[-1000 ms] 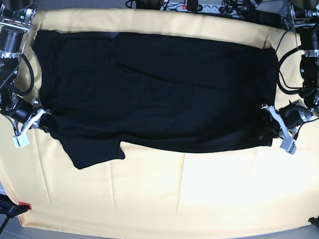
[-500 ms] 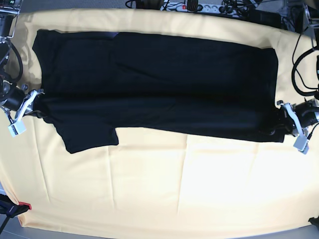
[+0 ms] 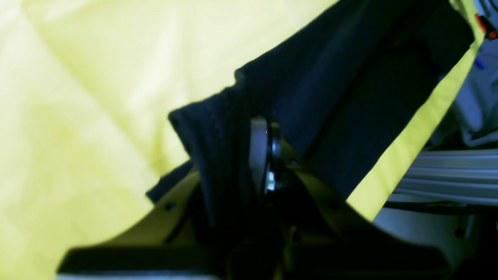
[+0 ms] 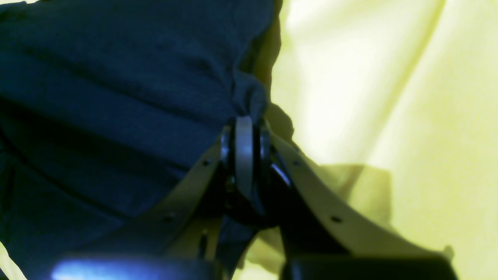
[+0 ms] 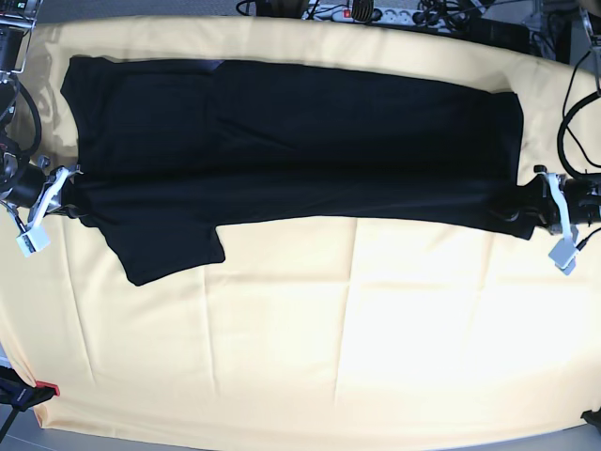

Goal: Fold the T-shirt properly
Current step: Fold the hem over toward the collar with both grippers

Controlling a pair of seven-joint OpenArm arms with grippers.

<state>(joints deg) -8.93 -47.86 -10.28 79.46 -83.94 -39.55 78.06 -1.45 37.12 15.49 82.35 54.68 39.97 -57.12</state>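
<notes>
**T-shirt stretched across the table, both ends clamped**

One T-shirt (image 5: 291, 160), black, matte knit cloth, plain side up, is lying on the far half of the pale yellow tablecloth (image 5: 357, 329). Its long axis is running left-right across the base view; one short sleeve (image 5: 169, 249) is hanging toward the near side at that view's left end. The near long edge is looking taut and nearly straight between the two grippers.

Two grippers are showing, one per end. The left gripper (image 5: 543, 205), at the base view's right, is pinching a bunched corner of black cloth; its wrist view shows fabric wrapped between the closed jaws. The right gripper (image 5: 58, 195) is likewise clamping a gathered fold, its jaws pressed together on the cloth.

The tablecloth is showing soft creases, smooth and slightly glossy.
</notes>
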